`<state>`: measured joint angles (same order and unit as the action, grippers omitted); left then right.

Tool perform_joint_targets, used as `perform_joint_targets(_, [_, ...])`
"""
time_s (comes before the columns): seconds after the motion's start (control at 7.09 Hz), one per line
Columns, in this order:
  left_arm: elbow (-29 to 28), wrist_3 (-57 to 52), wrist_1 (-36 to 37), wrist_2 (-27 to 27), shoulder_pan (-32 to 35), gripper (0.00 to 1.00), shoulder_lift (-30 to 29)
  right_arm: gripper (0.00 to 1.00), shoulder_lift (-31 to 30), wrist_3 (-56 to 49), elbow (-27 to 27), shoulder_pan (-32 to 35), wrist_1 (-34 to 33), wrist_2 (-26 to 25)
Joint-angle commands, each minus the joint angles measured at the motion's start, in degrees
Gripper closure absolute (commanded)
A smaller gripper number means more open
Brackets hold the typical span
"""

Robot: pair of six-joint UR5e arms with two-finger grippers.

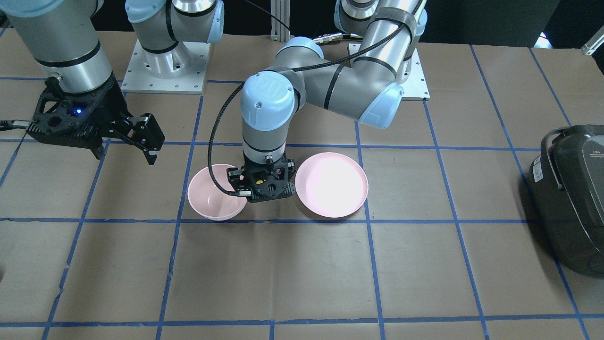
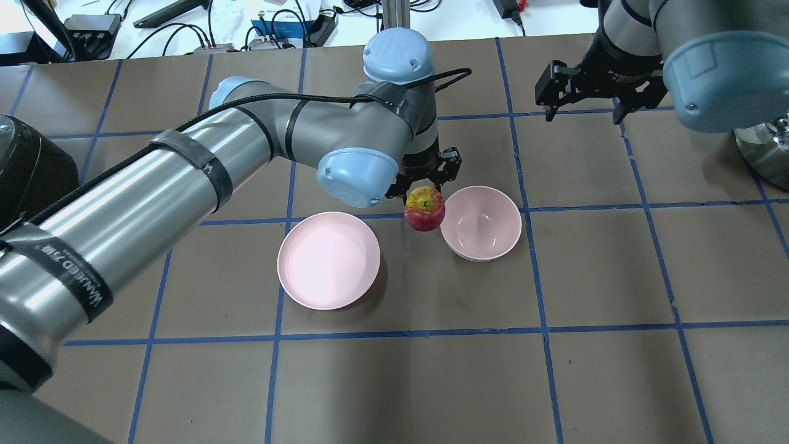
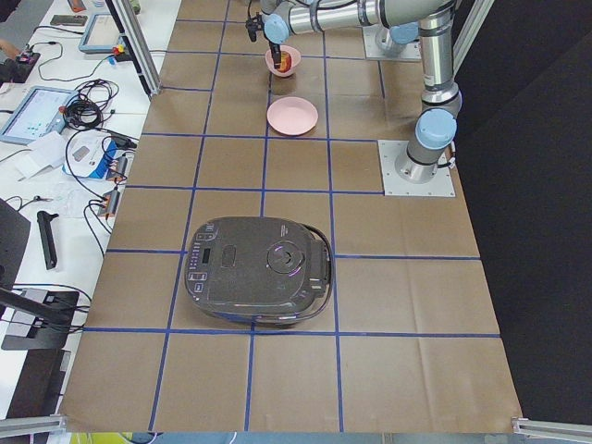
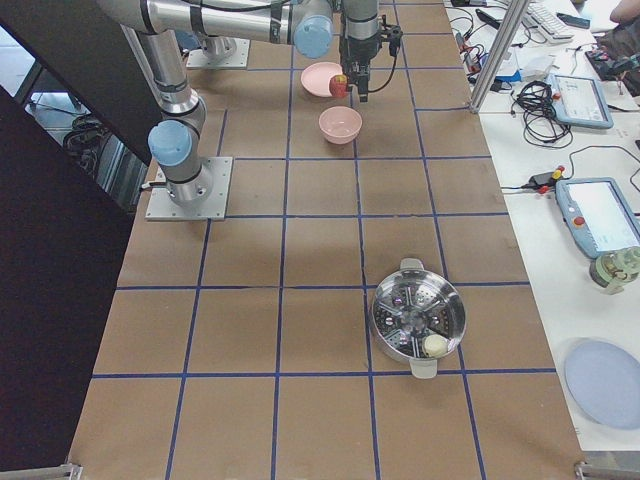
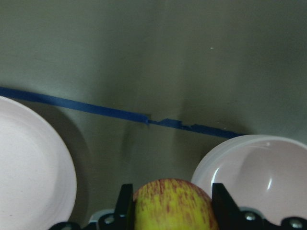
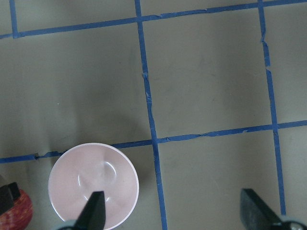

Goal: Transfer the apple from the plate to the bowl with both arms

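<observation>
currently | left gripper (image 1: 264, 184) clamped the apple (image 2: 425, 211) above the counter (image 2: 431, 382), between plate (image 2: 328, 259) and bowl (image 2: 481, 221) | right gripper (image 2: 584, 114) hung spread and empty, well apart | should centre over bowl, lower, then release

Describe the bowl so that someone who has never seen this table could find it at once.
On the brown table gridded with blue tape, two pale pink dishes sit near the middle. The bowl is the deep, narrow one beside the red apple; the plate is flat and wider.
</observation>
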<state>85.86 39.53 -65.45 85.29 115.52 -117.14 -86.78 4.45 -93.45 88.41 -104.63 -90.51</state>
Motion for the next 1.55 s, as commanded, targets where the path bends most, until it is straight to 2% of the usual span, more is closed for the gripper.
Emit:
perform_joint_targets(0.0, [-4.55,6.06,0.15,-1.43,4.16,0.89,-4.31,0.00,0.21,-0.15,-0.15,0.01,-0.05,0.15])
perform_joint_targets(0.56, [-4.03,5.82,2.60,-1.53,5.23,0.89,-7.47,0.00,0.47,-0.15,-0.59,-0.87,-0.14,-0.81])
perform_joint_targets(0.71, [-4.03,5.73,3.48,-1.70,5.33,0.84,-7.49,0.00,0.48,-0.23,-0.68,-0.96,-0.05,-1.42])
perform_joint_targets(0.85, [-3.86,5.82,3.49,-1.70,5.33,0.53,-7.49,0.00,0.39,-0.15,-0.86,-0.96,-0.05,-1.60])
perform_joint_targets(0.99, [-3.68,6.25,3.58,-1.62,5.33,0.08,-7.40,0.00,0.39,-0.06,-0.86,-0.96,-0.05,-1.52])
perform_joint_targets(1.41, [-4.56,5.38,3.58,-1.70,4.89,0.02,-5.56,0.00,0.30,0.03,-0.86,-1.05,0.04,-1.60])
